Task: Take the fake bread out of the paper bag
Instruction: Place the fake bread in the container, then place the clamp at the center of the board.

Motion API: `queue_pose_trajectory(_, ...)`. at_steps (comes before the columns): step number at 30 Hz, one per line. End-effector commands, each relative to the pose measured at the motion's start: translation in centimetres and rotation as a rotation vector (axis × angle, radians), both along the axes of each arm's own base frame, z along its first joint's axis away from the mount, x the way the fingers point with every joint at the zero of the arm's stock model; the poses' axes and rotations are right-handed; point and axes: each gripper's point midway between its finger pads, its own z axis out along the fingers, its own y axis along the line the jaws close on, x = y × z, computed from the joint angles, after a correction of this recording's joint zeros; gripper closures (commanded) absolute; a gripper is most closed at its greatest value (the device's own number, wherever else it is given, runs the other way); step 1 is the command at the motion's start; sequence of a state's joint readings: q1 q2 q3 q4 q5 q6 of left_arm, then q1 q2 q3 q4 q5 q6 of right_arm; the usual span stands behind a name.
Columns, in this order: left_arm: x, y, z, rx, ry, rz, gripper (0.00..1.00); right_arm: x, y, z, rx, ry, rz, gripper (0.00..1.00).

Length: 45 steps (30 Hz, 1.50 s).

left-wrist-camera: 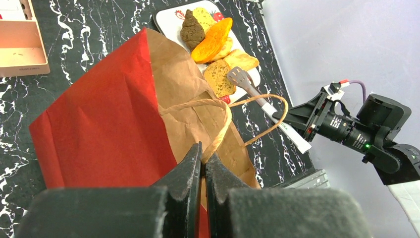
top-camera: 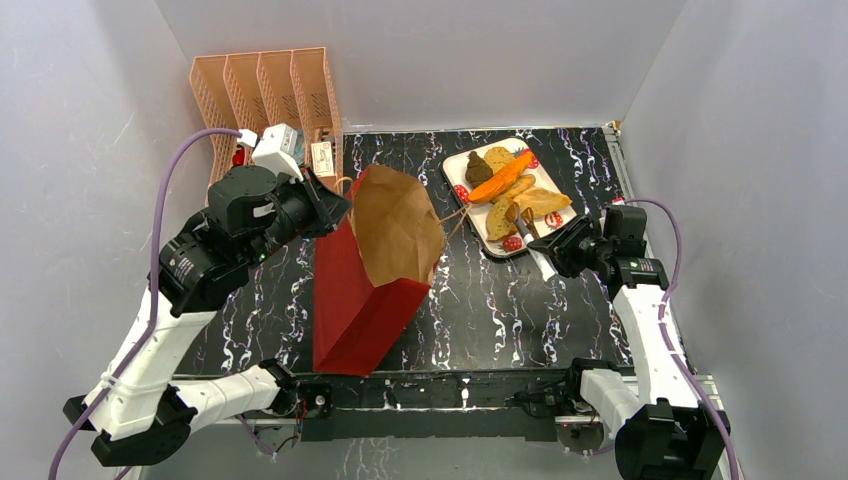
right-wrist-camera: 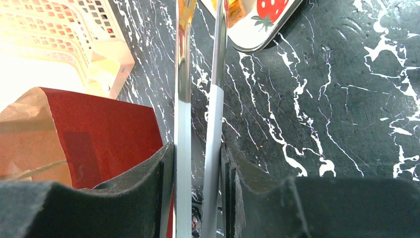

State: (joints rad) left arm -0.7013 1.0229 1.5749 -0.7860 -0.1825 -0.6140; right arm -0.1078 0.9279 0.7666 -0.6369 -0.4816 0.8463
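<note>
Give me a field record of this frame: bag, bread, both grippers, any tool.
paper bag: held up by its handle, mouth open, brown inside showing
bag interior: no bread visible in the top view
fake bread: several pieces piled on the plate
left gripper: shut on the bag's cord handle
right gripper: part open on the tongs
tongs tips: at the plate's near edge

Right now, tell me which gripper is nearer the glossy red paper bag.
Left. The left gripper pinches the red paper bag's cord handle; the right gripper, holding silver tongs, sits beside the plate.
</note>
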Motion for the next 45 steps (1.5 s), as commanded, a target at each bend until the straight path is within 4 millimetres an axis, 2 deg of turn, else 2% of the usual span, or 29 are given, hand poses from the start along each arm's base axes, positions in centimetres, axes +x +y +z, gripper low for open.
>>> queue_pose_trajectory(1, -0.3, 0.1, 0.6, -0.018, -0.018, -0.01, 1.0, 1.3, -0.4, 4.2, -0.035, -0.152, 0.0, 0.68)
queue_pose_trajectory(12, -0.4, 0.2, 0.5, -0.019, -0.03, -0.011, 1.0, 1.9, -0.8, 5.7, -0.04, -0.19, -0.03, 0.68)
queue_pose_trajectory(20, 0.1, -0.5, 0.6, -0.011, -0.043, -0.037, 1.0, 2.0, -1.0, 6.7, -0.049, -0.215, -0.039, 0.7)
queue_pose_trajectory(25, 0.2, -0.6, 0.5, -0.007, -0.049, -0.042, 1.0, 2.4, -1.1, 8.1, -0.056, -0.252, -0.046, 0.76)
queue_pose_trajectory(35, 0.2, -0.9, 0.4, -0.027, -0.057, -0.051, 1.0, 3.4, -1.0, 12.2, -0.042, -0.336, -0.051, 0.91)
queue_pose_trajectory(42, -0.2, -0.5, 0.9, -0.06, -0.077, -0.038, 1.0, 3.7, 0.8, 13.8, -0.003, -0.41, -0.006, 0.98)
queue_pose_trajectory(45, -0.3, -0.7, 0.7, -0.079, -0.08, -0.046, 1.0, 4.0, 2.6, 13.7, -0.011, -0.415, 0.038, 0.99)
